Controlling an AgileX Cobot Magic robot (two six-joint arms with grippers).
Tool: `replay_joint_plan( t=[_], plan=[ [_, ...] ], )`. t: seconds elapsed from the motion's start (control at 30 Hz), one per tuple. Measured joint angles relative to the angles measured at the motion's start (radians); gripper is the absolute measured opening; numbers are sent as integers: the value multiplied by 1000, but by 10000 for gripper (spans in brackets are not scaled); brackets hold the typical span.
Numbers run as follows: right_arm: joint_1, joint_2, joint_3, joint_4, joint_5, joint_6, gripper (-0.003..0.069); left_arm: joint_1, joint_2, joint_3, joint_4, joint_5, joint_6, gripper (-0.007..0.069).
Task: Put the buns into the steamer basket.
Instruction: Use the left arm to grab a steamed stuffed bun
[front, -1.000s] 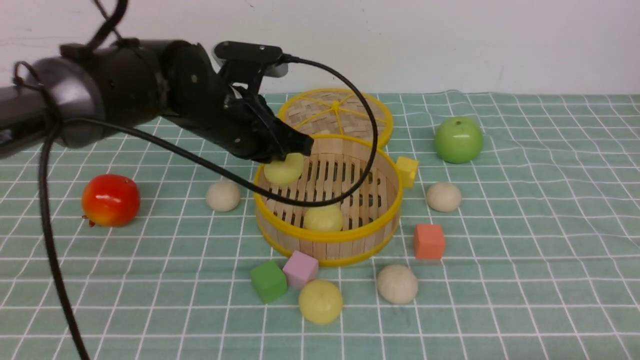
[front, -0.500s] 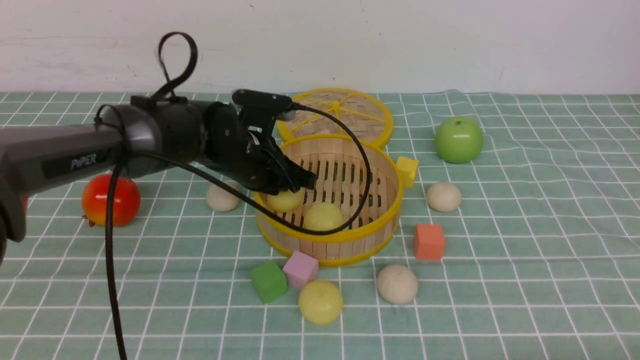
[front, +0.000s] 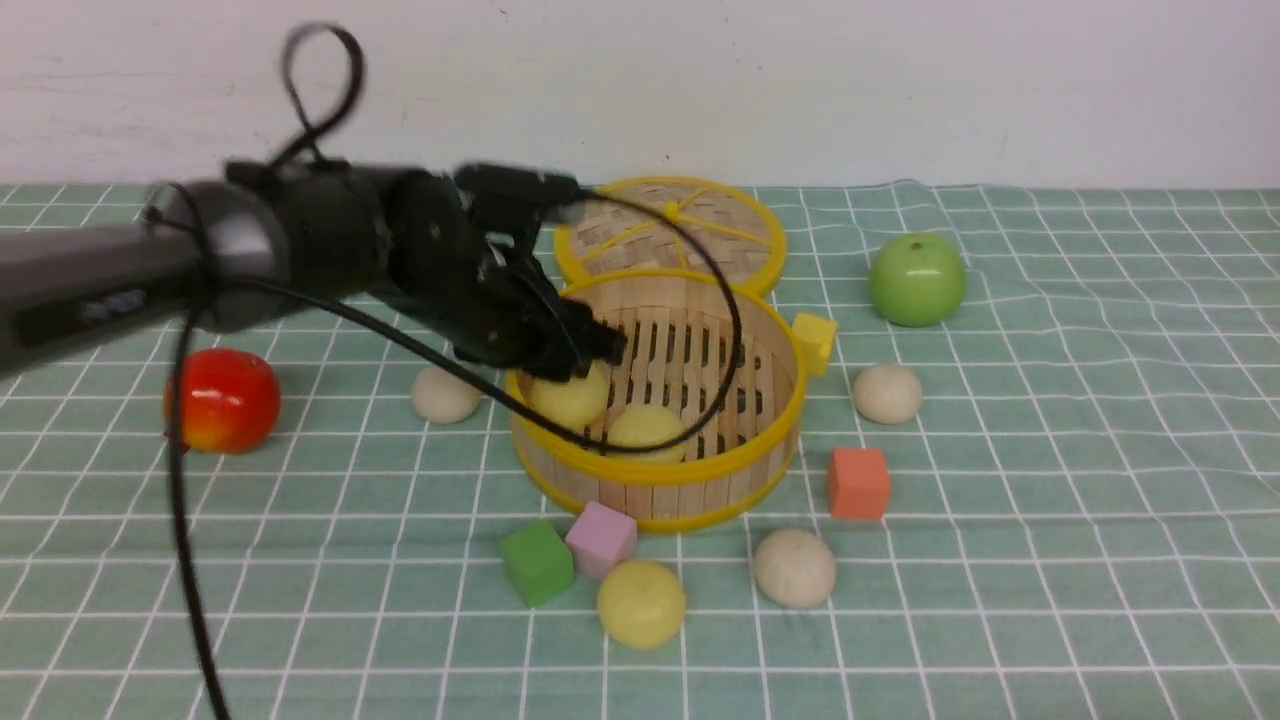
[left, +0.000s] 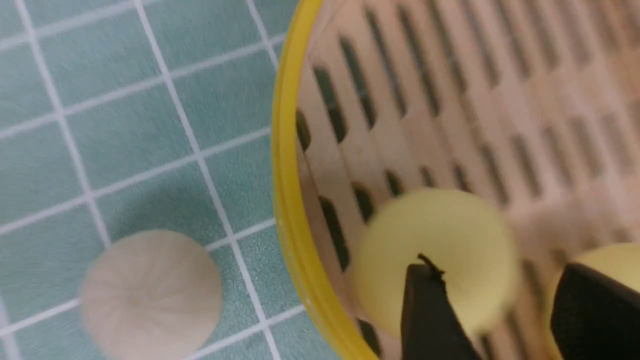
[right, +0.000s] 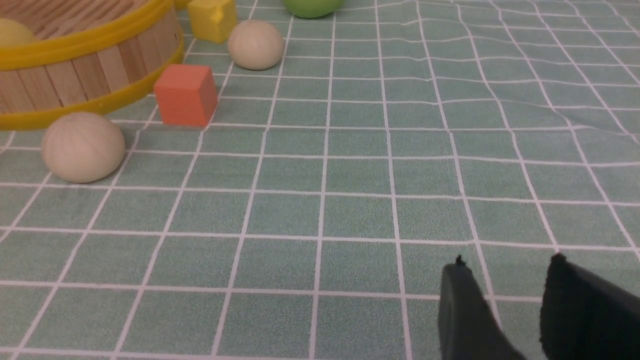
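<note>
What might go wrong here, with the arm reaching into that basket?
The black cable loops across the steamer basket; pulling the arm back might snag its rim and drag it.
The left gripper, open, hovers right by the inner yellow bun; lifting could nudge it.
The front yellow bun lies close beside the pink cube, which may crowd a grasp.

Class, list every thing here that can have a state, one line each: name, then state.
Steamer basket: uncovered, two buns inside.
Lid: off, lying behind the basket.
Yellow bun at the rim: inside the basket.
Yellow bun beside it: inside.
Front yellow bun: outside, on the cloth.
Three beige buns: outside, on the cloth.
Left gripper: open, over the basket.
Right gripper: open, empty.
</note>
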Motion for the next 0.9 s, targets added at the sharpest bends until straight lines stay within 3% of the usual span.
replay_joint_plan(
  t=[0.17,0.23,0.37,0.6,0.9],
  plan=[
    [0,0,0,0,0,0,240,52,-84,-3,2,92,-55,300],
    [0,0,0,0,0,0,240,97,-63,-27,8,176,-60,238],
    [0,0,0,0,0,0,240,147,24,-97,9,235,-67,202],
    [0,0,0,0,0,0,240,184,175,-229,22,262,-68,253],
    [0,0,0,0,0,0,240,184,234,-240,78,218,-68,266]
  ],
)
